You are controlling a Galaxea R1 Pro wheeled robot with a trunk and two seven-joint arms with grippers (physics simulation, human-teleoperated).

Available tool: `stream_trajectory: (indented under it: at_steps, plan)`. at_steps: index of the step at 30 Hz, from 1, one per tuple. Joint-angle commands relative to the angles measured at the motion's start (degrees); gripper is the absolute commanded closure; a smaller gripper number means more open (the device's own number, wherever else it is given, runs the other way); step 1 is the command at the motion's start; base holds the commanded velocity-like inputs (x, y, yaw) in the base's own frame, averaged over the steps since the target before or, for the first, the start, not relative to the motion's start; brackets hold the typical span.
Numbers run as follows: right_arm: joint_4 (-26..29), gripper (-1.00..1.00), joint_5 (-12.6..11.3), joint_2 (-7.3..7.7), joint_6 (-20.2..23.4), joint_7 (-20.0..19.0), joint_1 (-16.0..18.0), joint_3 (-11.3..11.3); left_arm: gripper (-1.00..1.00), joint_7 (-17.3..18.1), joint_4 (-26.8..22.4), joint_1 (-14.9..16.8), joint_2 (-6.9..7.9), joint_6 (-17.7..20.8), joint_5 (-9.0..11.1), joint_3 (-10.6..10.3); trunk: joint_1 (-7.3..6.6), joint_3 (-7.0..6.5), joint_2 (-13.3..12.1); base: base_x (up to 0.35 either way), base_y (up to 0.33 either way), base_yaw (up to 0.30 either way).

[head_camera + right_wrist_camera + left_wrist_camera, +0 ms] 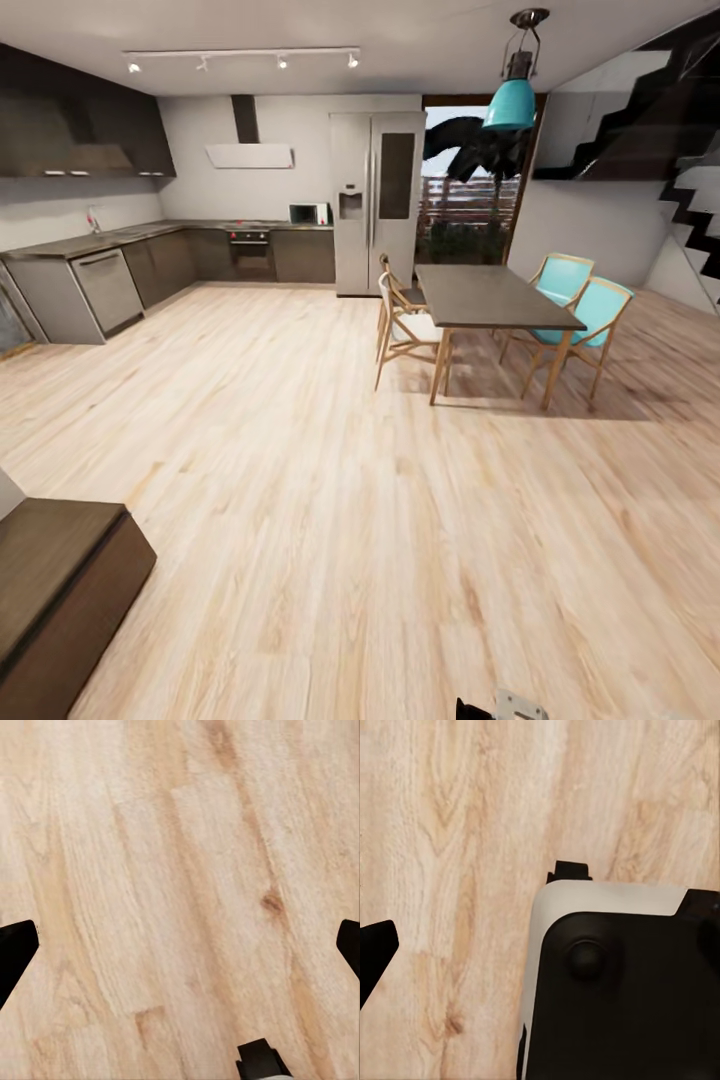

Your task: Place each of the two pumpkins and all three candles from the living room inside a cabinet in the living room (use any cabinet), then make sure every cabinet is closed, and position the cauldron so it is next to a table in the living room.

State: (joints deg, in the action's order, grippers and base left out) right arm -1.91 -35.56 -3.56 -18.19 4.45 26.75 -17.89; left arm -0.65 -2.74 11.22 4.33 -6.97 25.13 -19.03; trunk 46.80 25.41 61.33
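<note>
Right, you're in transit — plank floor ahead, kitchen beyond, dining table right, cabinet corner at your left. Right gripper spread wide, empty; left's state I can't tell. Next — turn, find pumpkins, candles.

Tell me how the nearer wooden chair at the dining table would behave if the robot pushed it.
The wooden chair has a thin open frame, so it is probably light and would likely slide on the smooth wood floor. Its legs look slender and splayed; a high push might tip it rather than move it. It stands close against the dining table, so it could knock that.
</note>
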Motion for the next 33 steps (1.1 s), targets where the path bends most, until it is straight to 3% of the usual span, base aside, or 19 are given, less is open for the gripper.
stream_trajectory:
  at_steps: [1,14,29,33]
  plan:
    - [-0.2,-1.0,-0.2,-0.04,-0.3,0.1,0.1,-0.5,-1.0,-0.1,0.0,0.0,-0.01,-0.1,0.4,-0.6,0.04,0.08,0.0,0.337,0.0,0.272]
    - [-0.2,-1.0,-0.2,-0.04,-0.3,0.2,0.1,-0.5,-1.0,-0.1,0.0,0.0,-0.11,-0.1,0.4,-1.0,0.04,0.42,0.0,0.334,-0.038,0.272]
    - [-0.2,-1.0,-0.2,-0.1,-0.3,0.2,0.1,-0.6,-1.0,-0.2,0.0,0.0,-0.11,-0.2,0.4,-1.3,0.04,0.86,0.0,0.228,-0.225,0.272]
    - [-0.2,-1.0,-0.2,-0.13,-0.3,0.2,0.1,-0.6,-1.0,-0.2,0.0,0.0,-0.11,-1.9,0.4,-1.3,0.04,0.98,0.0,0.115,-0.258,0.272]
